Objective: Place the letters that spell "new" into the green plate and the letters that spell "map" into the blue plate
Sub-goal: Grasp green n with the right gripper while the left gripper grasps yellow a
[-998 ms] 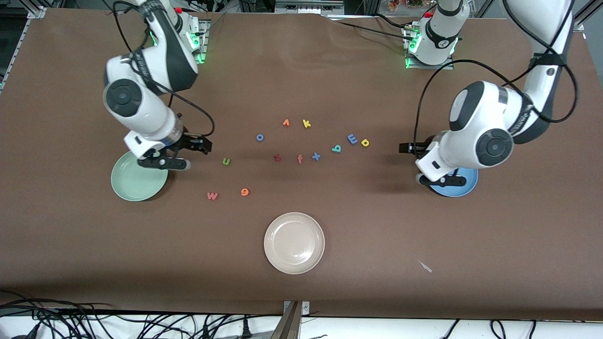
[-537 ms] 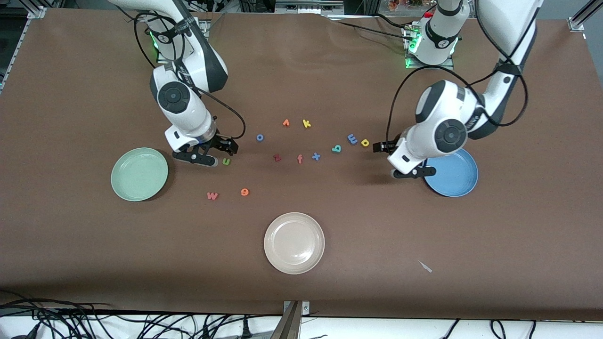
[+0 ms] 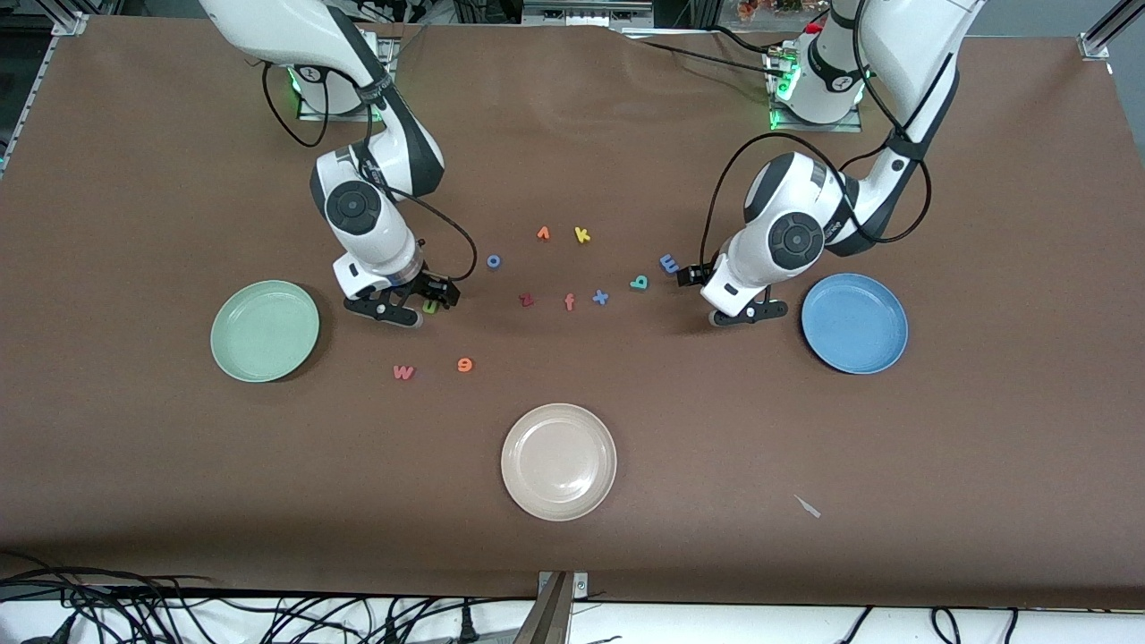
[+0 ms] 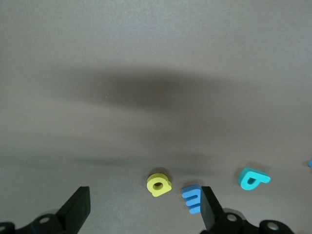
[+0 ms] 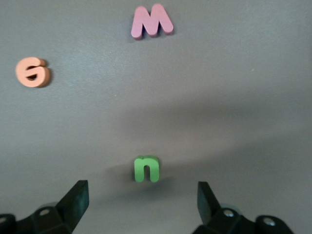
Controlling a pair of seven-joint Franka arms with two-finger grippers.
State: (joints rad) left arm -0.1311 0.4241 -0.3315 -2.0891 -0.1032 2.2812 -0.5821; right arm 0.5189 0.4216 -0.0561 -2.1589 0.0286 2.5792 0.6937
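Green n (image 5: 146, 168) flat on the table (image 3: 179, 501), between the widely spread fingers of the right gripper (image 5: 141, 204), not gripped. Pink w (image 3: 403, 372) and orange e (image 3: 464, 364) nearer the front camera, both on the bare table, apart from the green plate (image 3: 265, 331) at the right arm's end.

Yellow a (image 4: 159, 185) and blue m (image 4: 191, 199) side by side under the left gripper (image 4: 145, 209), wide open, holding nothing; teal p (image 4: 253, 178) just beside them. Blue plate (image 3: 854, 323) at the left arm's end, near that gripper.

White plate (image 3: 559, 461) nearest the front camera.
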